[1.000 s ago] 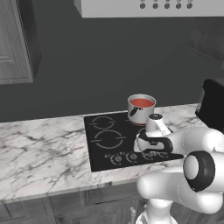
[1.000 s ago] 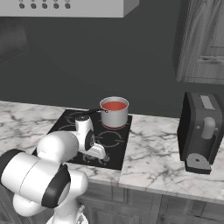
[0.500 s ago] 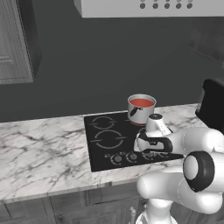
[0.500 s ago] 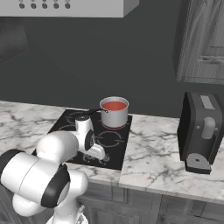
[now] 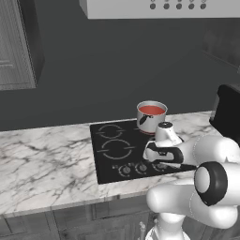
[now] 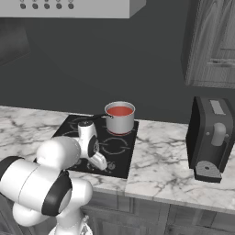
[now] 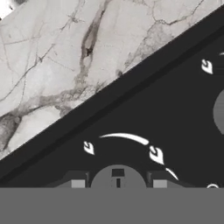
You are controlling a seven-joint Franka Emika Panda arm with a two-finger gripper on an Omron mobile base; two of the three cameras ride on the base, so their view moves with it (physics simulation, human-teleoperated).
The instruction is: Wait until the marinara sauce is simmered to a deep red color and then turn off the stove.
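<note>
**Gripper low over the knob row, red sauce in the pot behind it**

The two-finger gripper sat low over the front edge of the flat black glass stove, its two dark finger tips flanking a small round grey knob with a notch on its face. The tips stood just beside the knob on either side; whether they pressed against it could not be told, so the gripper's state stays uncertain. White flame marks and a curved white arc lay printed on the glass just beyond the knob, and a second round grey knob showed at the edge of the hand view, off to one side.

Beyond the gripper, toward the back of the cooktop, stood the small shiny steel pot with a dark handle. It held the smooth marinara sauce, a round red-orange surface near the rim. In the right base view the sauce read the same colour.

White-and-grey marble counter ran alongside the stove's edge, past the finger tips. A tall dark coffee machine stood on the counter, well apart from the gripper.
</note>
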